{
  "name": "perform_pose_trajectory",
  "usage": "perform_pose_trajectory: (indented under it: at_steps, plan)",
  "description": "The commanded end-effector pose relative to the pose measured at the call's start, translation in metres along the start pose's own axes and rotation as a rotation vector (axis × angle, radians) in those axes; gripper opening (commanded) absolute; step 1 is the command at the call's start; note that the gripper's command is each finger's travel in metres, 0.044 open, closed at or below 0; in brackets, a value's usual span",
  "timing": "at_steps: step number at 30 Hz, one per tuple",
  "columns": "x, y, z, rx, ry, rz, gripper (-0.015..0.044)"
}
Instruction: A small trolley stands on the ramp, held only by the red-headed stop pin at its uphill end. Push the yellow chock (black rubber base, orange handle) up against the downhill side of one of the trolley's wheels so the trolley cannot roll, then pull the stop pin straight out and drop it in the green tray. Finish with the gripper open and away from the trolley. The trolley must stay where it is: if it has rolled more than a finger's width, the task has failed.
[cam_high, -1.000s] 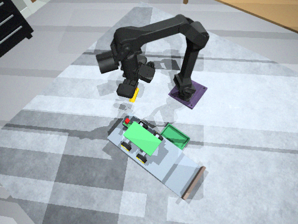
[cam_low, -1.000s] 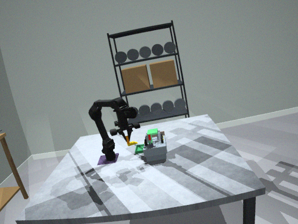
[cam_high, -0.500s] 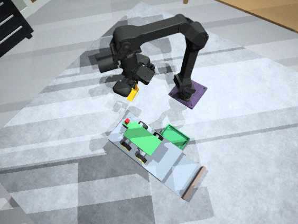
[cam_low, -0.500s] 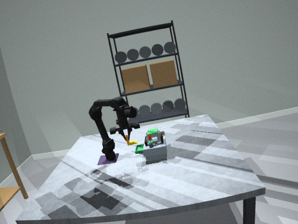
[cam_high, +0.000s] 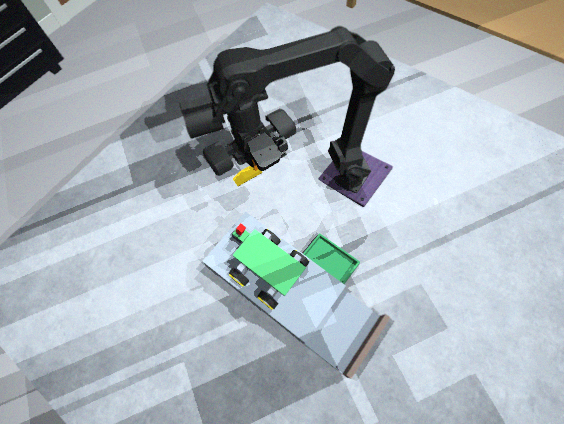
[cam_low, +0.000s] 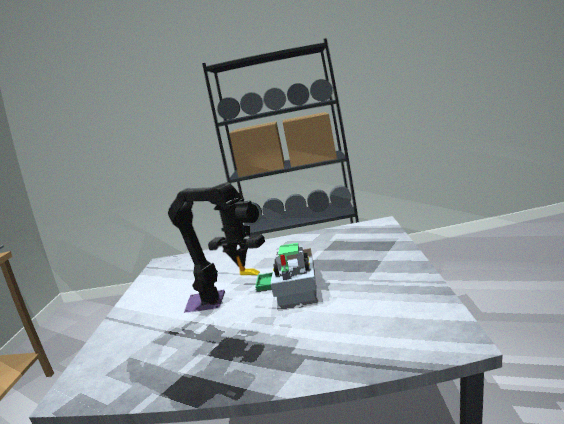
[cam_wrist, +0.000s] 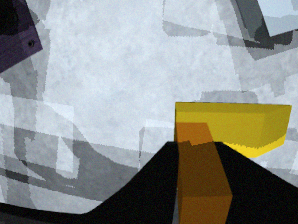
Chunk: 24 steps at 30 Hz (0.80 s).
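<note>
My gripper (cam_high: 255, 164) (cam_low: 240, 264) (cam_wrist: 193, 151) is shut on the orange handle of the yellow chock (cam_high: 247, 175) (cam_low: 249, 272) (cam_wrist: 235, 119). The chock hangs above the table, off the ramp's uphill end and on the robot's side. Its black rubber base cannot be made out. The green-topped trolley (cam_high: 270, 262) (cam_low: 288, 249) stands on the upper part of the ramp (cam_high: 320, 320) (cam_low: 295, 289). The red-headed stop pin (cam_high: 241, 229) (cam_low: 283, 260) stands upright at the trolley's uphill end. The green tray (cam_high: 332, 257) (cam_low: 264, 282) is beside the ramp and looks empty.
A brown end bar (cam_high: 367, 346) crosses the ramp's downhill end. The arm's purple base plate (cam_high: 380, 175) (cam_low: 194, 303) (cam_wrist: 20, 56) is on the tray's side of the ramp. A shelf rack (cam_low: 283, 170) stands behind the table.
</note>
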<state>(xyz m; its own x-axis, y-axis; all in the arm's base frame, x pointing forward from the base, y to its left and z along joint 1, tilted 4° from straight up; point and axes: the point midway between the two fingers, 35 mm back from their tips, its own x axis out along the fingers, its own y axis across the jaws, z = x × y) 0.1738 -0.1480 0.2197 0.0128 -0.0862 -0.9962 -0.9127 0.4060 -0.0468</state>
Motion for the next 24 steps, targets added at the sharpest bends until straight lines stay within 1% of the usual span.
perform_pose_trajectory:
  at_steps: [1, 24]
  plan:
    - [0.0002, 0.0005, -0.0004, 0.131, 0.003, 0.004, 0.0]
    - [0.0001, 0.0005, -0.0004, 0.922, 0.004, 0.003, 0.0]
